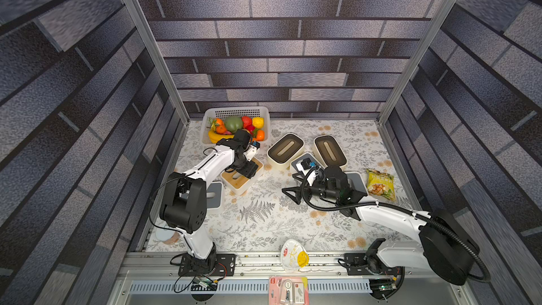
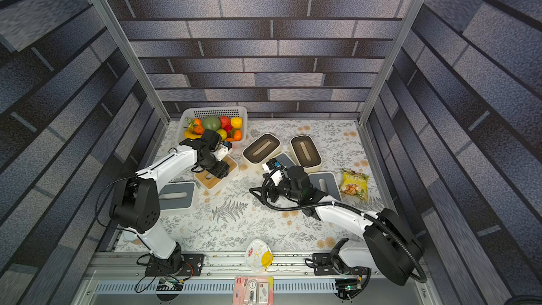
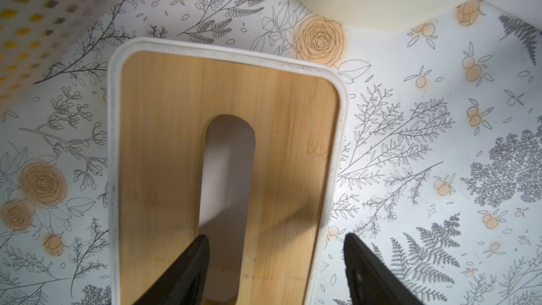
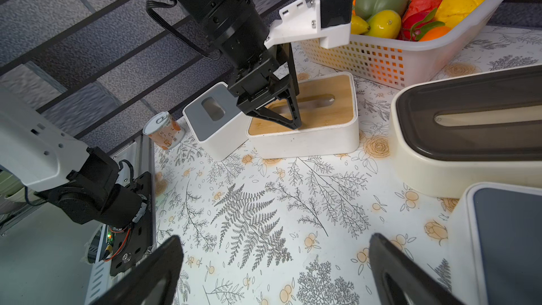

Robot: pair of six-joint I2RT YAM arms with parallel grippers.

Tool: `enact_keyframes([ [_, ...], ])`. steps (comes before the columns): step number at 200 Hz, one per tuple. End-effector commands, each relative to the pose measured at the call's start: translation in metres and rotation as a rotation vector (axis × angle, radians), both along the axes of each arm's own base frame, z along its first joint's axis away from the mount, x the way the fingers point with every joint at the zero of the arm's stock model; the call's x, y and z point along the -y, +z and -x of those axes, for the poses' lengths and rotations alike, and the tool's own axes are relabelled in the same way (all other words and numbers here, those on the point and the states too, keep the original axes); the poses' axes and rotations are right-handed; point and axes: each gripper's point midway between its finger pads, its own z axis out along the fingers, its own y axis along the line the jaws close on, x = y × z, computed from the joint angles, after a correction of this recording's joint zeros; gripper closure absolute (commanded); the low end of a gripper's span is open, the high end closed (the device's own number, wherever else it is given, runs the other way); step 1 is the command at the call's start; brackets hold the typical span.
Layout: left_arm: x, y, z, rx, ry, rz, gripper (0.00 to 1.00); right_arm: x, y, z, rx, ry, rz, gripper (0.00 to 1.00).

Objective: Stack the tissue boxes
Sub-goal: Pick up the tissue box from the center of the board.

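In both top views every box lies singly on the floral cloth: the wood-lidded box point(image 1: 236, 182) sits near the table's point(image 1: 264, 230) far left corner, just before the perforated basket point(image 1: 236, 110) of fruit, its lid half covered by the left gripper point(image 1: 248, 171); a grey-lidded box point(image 1: 214, 198) lies beside it by the left edge, under the arm's elbow; a rounded cream box point(image 1: 285, 151) and a second cream box point(image 1: 330, 151), both dark-lidded, stand toward the far edge; in a top view a second grey-lidded box point(image 2: 286, 158) sits between them, partly masked by the right wrist; a third grey-lidded box point(image 1: 356, 181) and a crinkled snack bag point(image 1: 379, 184) lie by the right edge. The left wrist view shows the wood-grained lid with its oval slot; one black finger point(image 3: 193, 268) hovers over the lid beside the slot, the other hangs outside the white rim, jaws apart, clamping nothing visibly. The right wrist view shows the right gripper point(image 4: 275, 242) spread wide over bare cloth; a can point(image 4: 164, 132) sits left of centre.
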Motion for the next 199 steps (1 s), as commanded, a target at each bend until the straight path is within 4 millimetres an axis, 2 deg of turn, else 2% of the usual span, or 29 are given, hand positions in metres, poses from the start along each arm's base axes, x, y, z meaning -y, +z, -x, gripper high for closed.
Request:
enact_keyframes([
  [1, 0.003, -0.001, 0.002, -0.005, -0.026, 0.012, 0.26, -0.006, 0.008, 0.002, 0.023, 0.025, -0.007, 0.0],
  [199, 0.005, -0.025, 0.0, -0.053, -0.035, 0.002, 0.3, -0.006, 0.005, 0.004, 0.024, 0.039, 0.009, 0.0],
])
